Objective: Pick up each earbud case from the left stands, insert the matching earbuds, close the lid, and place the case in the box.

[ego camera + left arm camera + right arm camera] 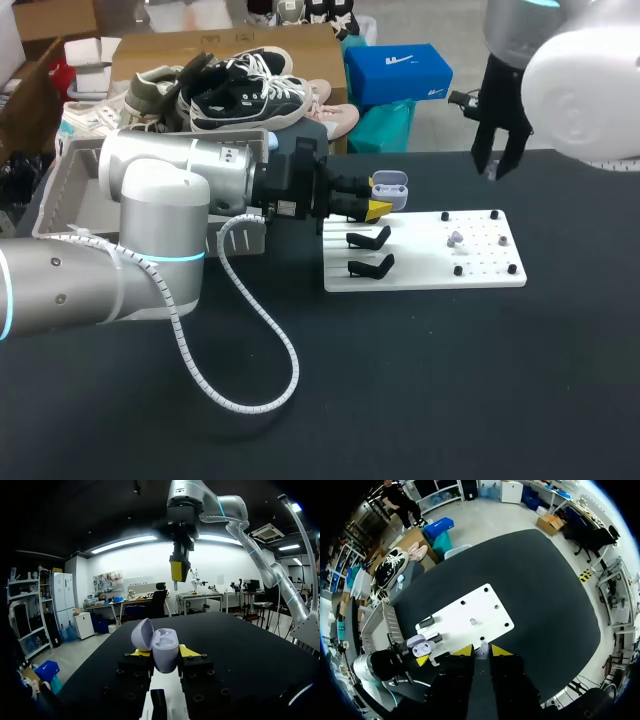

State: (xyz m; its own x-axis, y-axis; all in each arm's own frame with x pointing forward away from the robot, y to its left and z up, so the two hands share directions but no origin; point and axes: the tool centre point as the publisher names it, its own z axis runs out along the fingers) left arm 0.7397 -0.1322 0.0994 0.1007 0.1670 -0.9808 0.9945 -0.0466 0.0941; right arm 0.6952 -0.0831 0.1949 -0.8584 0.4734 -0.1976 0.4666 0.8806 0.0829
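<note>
Likely light and slippery, the earbud case (390, 184) is pinched at its sides by the left gripper (164, 652); an earbud (482, 649) is nipped by the right gripper (493, 170), at 2 o'clock.

A black table (450, 400) stretches out wide. Flat on it lies a white board (420, 272), with small black pegs (458, 271) dotted over its right half.

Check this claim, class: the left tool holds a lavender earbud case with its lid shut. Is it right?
Not quite. The left tool does hold the lavender earbud case, but its lid is open, tipped back on its hinge, not shut. The left wrist view shows this plainly.
</note>
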